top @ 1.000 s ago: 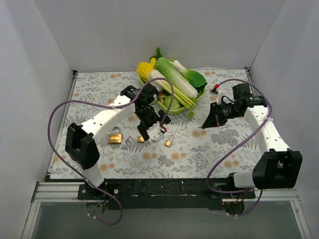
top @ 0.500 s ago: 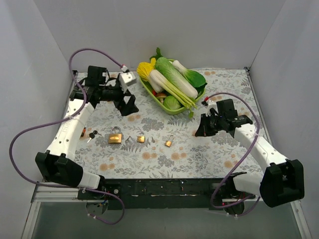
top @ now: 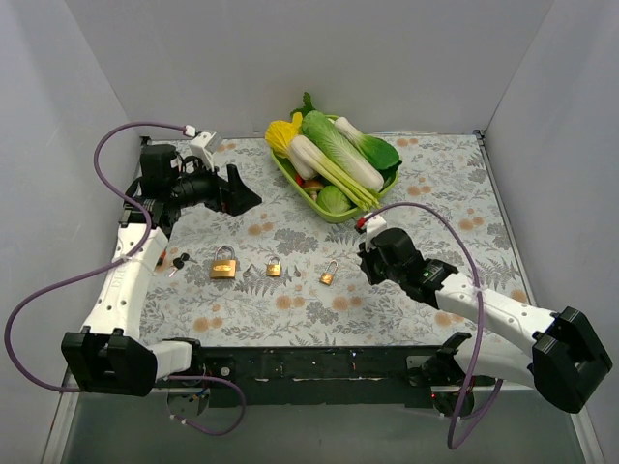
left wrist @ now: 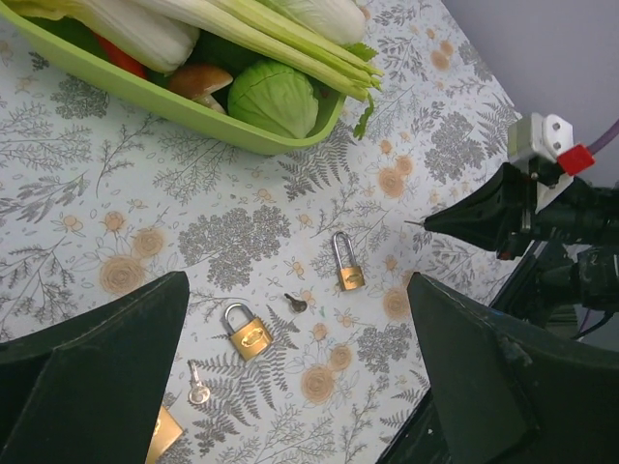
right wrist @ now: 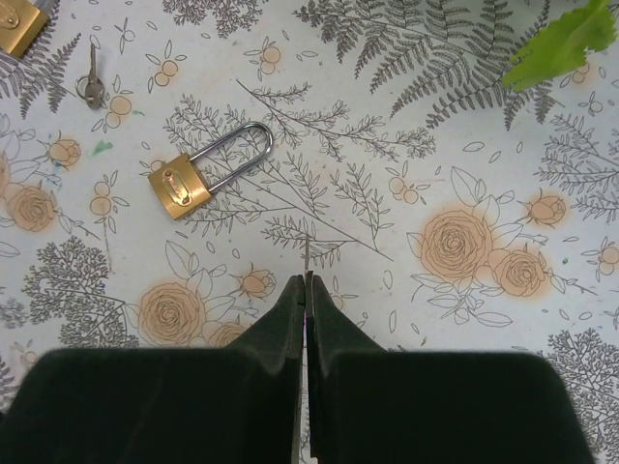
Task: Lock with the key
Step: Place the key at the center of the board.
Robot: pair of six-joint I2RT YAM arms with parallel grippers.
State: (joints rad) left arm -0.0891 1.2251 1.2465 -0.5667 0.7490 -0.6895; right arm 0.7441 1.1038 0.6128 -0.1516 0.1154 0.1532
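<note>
Three brass padlocks lie in a row on the flowered cloth: a large one [top: 223,263], a middle one [top: 274,266] and a small long-shackled one [top: 329,274] [right wrist: 193,174]. My right gripper [top: 365,263] [right wrist: 306,280] hovers just right of the small padlock, shut on a key whose thin blade [right wrist: 307,256] sticks out past the fingertips. My left gripper [top: 242,193] [left wrist: 300,387] is raised at the back left, wide open and empty. Its view looks down on the small padlock [left wrist: 346,266] and the middle padlock [left wrist: 247,331]. Loose keys [left wrist: 295,304] [left wrist: 196,384] lie among the padlocks.
A green tray [top: 290,176] of vegetables stands at the back middle. Two black-headed keys [top: 179,261] lie left of the large padlock. White walls close in the cloth on three sides.
My left arm has swung from the padlocks out to the back left and its gripper has opened wide. My right arm has come down and left, towards the small padlock, still shut.
</note>
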